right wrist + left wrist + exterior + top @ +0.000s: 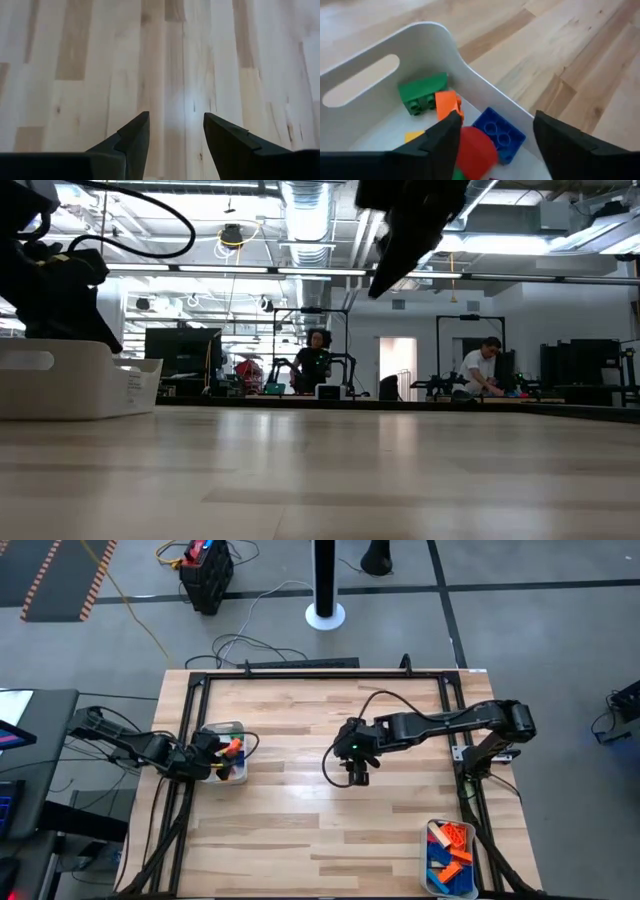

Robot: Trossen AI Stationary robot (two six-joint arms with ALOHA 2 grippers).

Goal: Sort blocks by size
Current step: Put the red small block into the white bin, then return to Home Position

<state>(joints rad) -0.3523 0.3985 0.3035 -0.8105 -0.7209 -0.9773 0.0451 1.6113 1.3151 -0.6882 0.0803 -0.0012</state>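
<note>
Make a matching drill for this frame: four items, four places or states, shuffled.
Items:
1. left gripper
2. right gripper
3. green block
4. tray with orange and blue blocks

Places or states:
A. lying in the white tray at the table's left edge
B. open and empty over bare wood mid-table
C. at the table's near right corner
D. open above the left tray's blocks

Pairs: 1-D, 2-B, 3-A, 4-C

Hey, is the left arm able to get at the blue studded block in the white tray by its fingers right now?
Probably yes. The left gripper hangs over the white tray with fingers apart, and the blue studded block lies uncovered just inside the tray wall. That wall and the red block crowd it, so room is tight.
</note>
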